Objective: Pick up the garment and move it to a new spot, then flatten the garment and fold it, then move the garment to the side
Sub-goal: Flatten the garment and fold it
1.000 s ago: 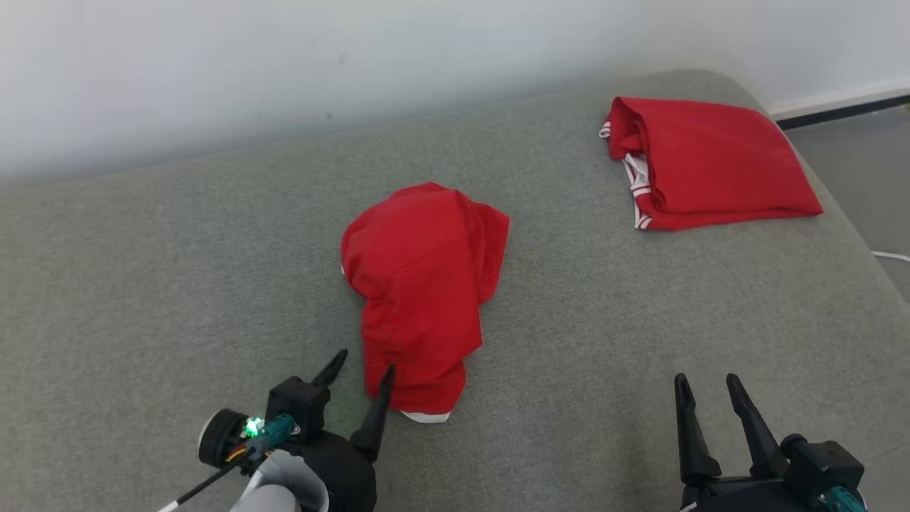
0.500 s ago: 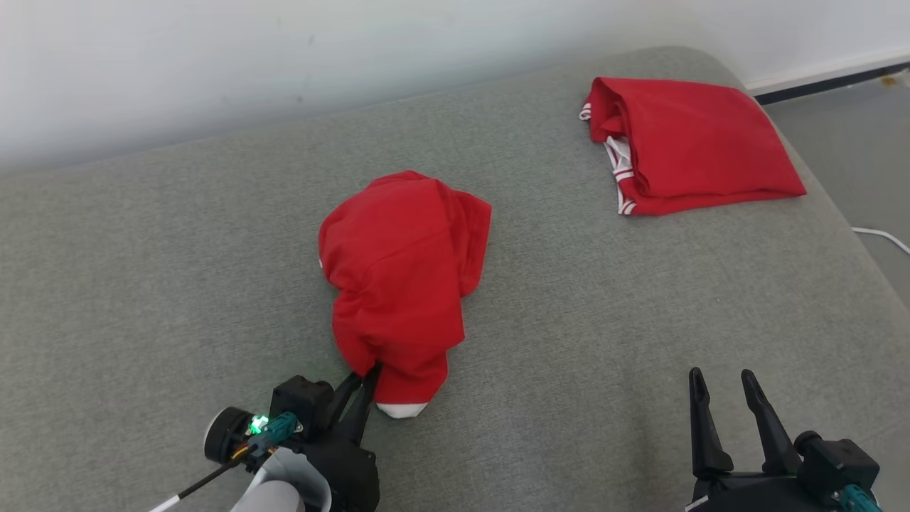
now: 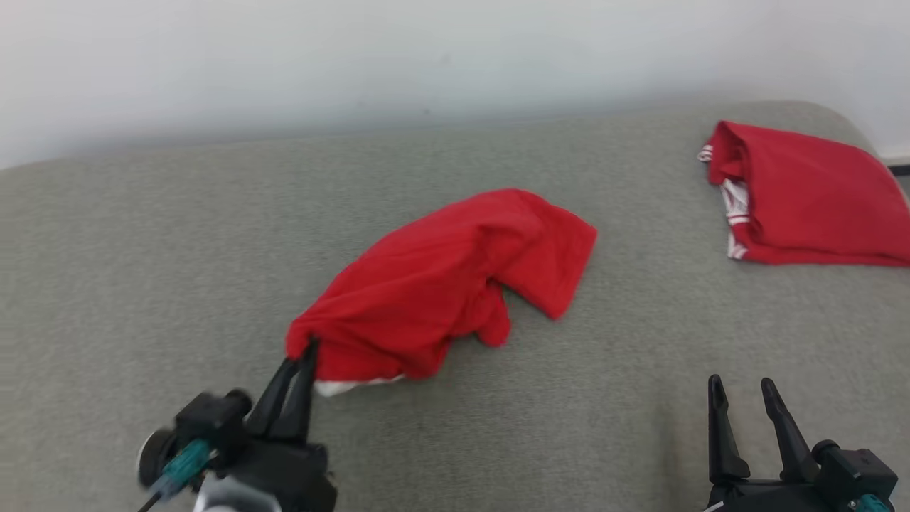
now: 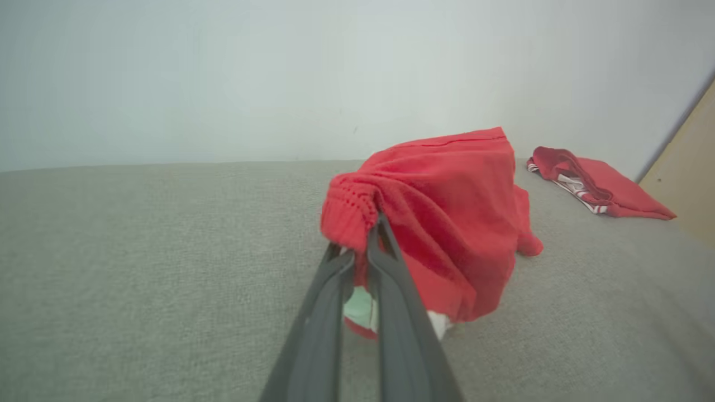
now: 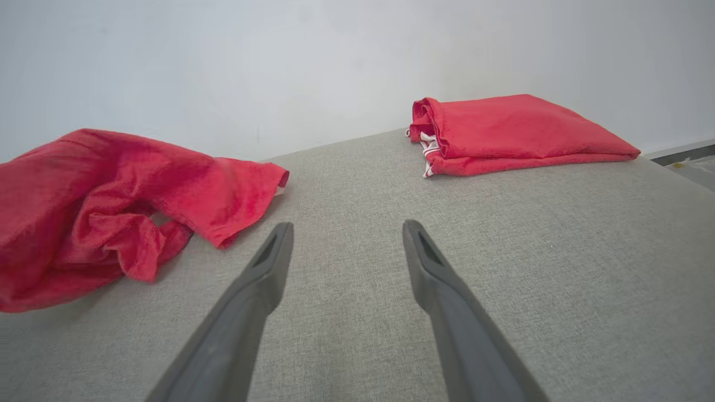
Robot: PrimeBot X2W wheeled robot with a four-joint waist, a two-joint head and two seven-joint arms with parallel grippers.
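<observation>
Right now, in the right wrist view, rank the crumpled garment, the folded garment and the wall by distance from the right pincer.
1. Crumpled garment, left of the right pincer.
2. Folded garment, ahead, right.
3. Wall, behind both.

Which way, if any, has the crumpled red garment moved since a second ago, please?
Yes: the crumpled red garment stretched left, its near end pulled away from the folded red garment.
</observation>
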